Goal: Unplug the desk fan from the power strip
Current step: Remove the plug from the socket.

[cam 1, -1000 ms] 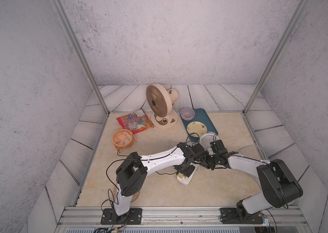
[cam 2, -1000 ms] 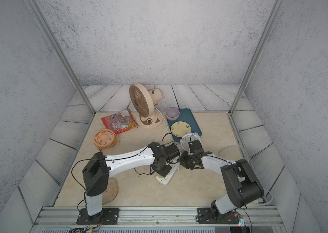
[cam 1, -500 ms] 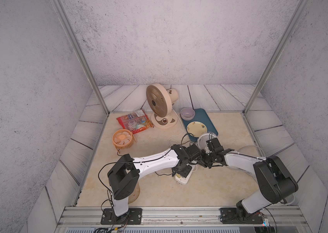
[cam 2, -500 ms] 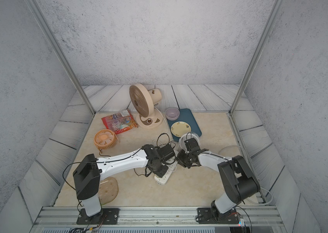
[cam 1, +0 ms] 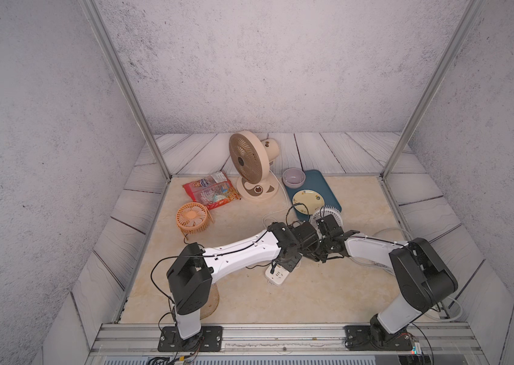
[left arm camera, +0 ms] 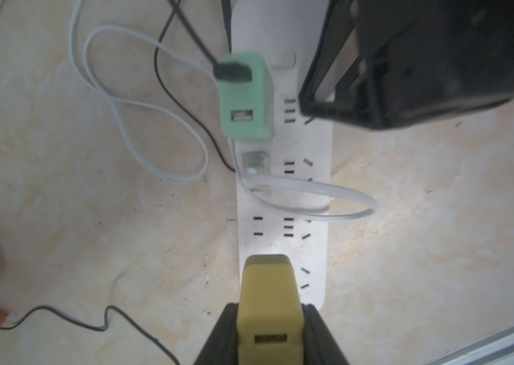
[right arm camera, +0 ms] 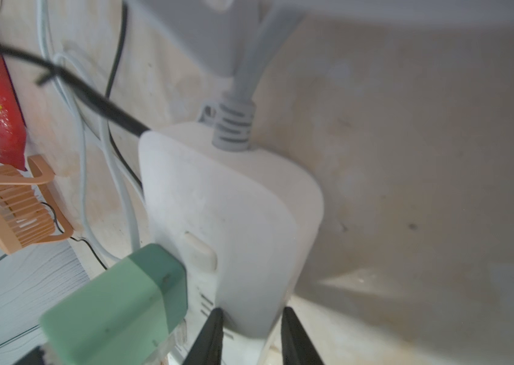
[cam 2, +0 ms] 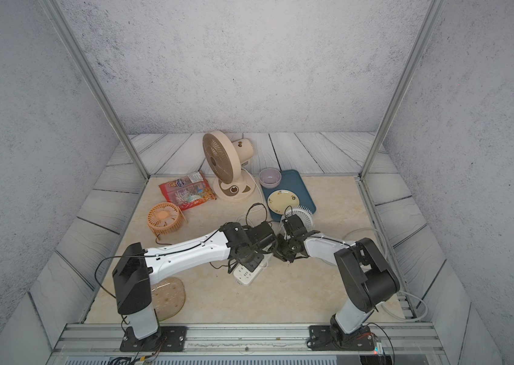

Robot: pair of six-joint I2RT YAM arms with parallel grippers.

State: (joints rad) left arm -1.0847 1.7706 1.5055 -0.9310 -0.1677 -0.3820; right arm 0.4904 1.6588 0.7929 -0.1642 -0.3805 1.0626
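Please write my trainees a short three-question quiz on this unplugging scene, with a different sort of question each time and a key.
1. Fill in: the plate lies on the blue ____.
2. True or false: the green adapter is plugged into the power strip.
3. Pick one: the left gripper has its jaws closed on A) the yellow adapter, B) the green adapter, C) the plate.

Key: 1 tray; 2 true; 3 A.
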